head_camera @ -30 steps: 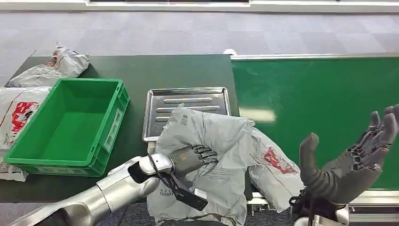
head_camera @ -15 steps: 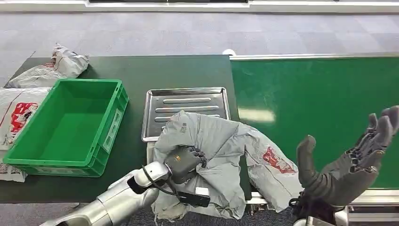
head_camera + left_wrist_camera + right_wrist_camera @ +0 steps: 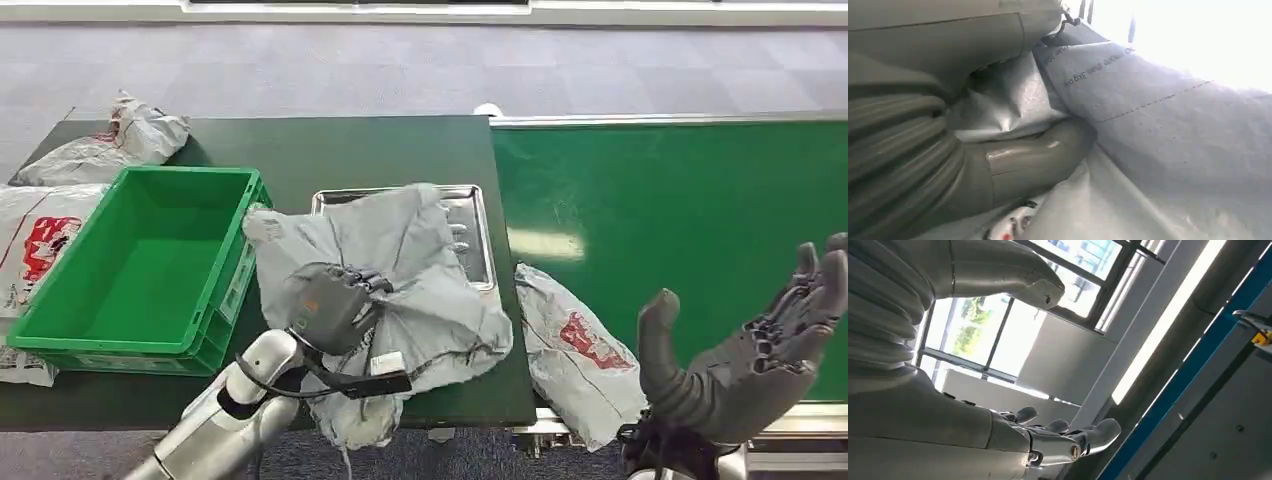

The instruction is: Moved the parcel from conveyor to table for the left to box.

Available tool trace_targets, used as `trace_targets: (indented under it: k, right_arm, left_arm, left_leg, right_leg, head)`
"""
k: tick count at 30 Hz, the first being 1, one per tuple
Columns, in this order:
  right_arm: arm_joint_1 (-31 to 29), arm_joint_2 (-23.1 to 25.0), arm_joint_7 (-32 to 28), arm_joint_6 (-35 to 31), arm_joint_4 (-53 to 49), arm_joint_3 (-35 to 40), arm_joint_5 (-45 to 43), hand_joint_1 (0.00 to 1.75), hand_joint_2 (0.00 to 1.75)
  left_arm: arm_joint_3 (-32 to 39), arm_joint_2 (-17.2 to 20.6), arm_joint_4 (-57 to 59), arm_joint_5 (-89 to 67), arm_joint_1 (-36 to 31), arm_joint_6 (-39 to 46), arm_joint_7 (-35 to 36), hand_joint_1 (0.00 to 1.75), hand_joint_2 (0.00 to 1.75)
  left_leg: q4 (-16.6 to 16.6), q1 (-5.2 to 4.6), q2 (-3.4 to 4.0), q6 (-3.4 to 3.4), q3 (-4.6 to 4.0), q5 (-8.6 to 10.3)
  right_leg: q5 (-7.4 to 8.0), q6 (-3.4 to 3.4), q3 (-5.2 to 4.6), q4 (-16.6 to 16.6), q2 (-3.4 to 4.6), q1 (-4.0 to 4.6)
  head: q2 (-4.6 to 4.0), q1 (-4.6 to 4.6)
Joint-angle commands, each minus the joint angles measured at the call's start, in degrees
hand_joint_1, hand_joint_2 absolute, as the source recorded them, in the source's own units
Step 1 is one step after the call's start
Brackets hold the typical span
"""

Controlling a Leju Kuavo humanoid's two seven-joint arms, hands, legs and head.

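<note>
My left hand grips a crumpled grey parcel and holds it over the front of the dark table, between the green box and the steel tray. Up close, the left wrist view has my thumb pressed into the parcel's grey plastic. A second grey parcel with red print lies at the near edge where table and conveyor meet. My right hand is raised palm-up over the conveyor's front right, fingers spread and empty; the right wrist view looks past that hand at the ceiling.
Two more grey parcels lie left of the box, one at the table's back left corner, one at the left edge. The green box stands empty. The conveyor belt carries nothing beyond the parcel at its near corner.
My left hand has lifted the grey parcel and carried it left, off the second parcel and toward the green box. The second parcel now lies uncovered. The right hand has barely moved.
</note>
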Motion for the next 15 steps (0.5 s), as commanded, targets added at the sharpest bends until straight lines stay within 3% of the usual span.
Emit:
trace_targets:
  k: [1, 6, 12, 15]
  right_arm:
    - [0.7, 1.2, -1.5, 0.0, 1.6, -2.4, -1.4, 0.00, 1.75]
    - [2.5, 1.5, -3.1, 0.0, 0.9, -4.3, -2.4, 0.00, 1.75]
    - [2.9, 1.7, -3.4, 0.0, 0.7, -4.7, -2.5, 0.00, 1.75]
    - [5.5, 2.6, -4.5, 0.0, -0.6, -6.2, -2.7, 0.00, 1.75]
  left_arm:
    - [10.1, 11.3, -24.0, -10.8, -0.6, 1.6, -1.1, 1.75, 1.75]
    - [15.8, 18.0, -24.3, -16.6, -2.8, 3.7, 1.0, 1.75, 1.75]
    - [17.9, 18.0, -23.5, -17.4, -2.6, 3.4, 0.1, 1.75, 1.75]
    - [20.5, 21.6, -19.1, -15.7, -5.4, 3.0, 1.2, 1.75, 1.75]
  left_leg:
    - [0.0, 0.07, 0.19, -0.03, -0.04, -0.08]
    - [0.0, 0.09, 0.19, -0.05, -0.01, -0.06]
    - [-0.1, 0.11, 0.06, -0.03, 0.01, -0.01]
    - [0.0, 0.10, -0.03, -0.02, -0.02, -0.03]
  right_leg:
    - [-0.02, -0.07, -0.09, 0.0, 0.13, 0.09]
    - [-0.05, -0.14, -0.08, 0.0, 0.13, 0.12]
    - [-0.09, -0.16, -0.04, 0.0, -0.02, 0.15]
    - [-0.13, -0.14, -0.04, 0.0, -0.09, 0.13]
  head:
    - [0.00, 0.00]
    - [0.00, 0.00]
    - [0.00, 0.00]
    - [0.00, 0.00]
